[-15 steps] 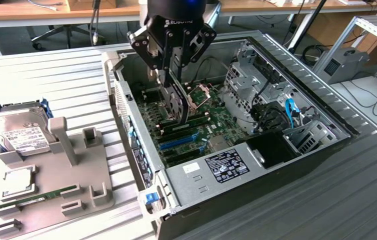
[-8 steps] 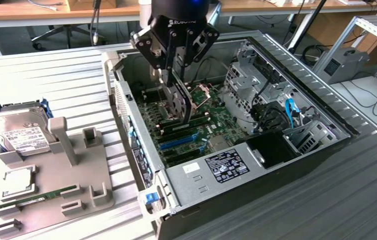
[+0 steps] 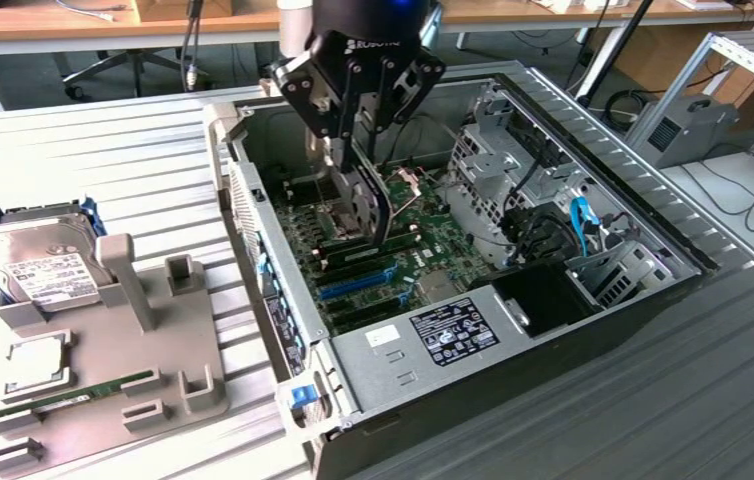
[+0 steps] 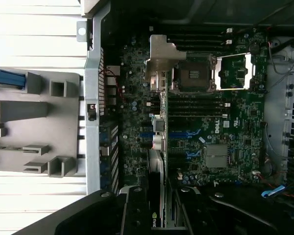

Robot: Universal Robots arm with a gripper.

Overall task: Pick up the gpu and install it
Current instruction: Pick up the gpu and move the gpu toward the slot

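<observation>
Gpu (image 3: 374, 210) is hanging edge-down inside the open computer case (image 3: 264, 250), and the gripper (image 3: 358, 165) is pinching it narrowly by its upper edge. It is hovering over the motherboard (image 3: 444, 235), crosswise to the blue slots (image 4: 179, 134). Whether its lower edge is touching them you cannot tell. The case is lying on its side on a ribbed pale metal table (image 3: 97, 170). A grey fixture tray (image 3: 124, 370) is sitting well apart at the exterior view's left, carrying a hard drive (image 3: 37, 265). Wooden desks (image 3: 84, 20) are standing behind. You are working in a tight space: the drive cage (image 3: 497, 170) is crowding one side, the case's perforated wall the other, and the silver socket cover (image 4: 161, 56) is standing near.
</observation>
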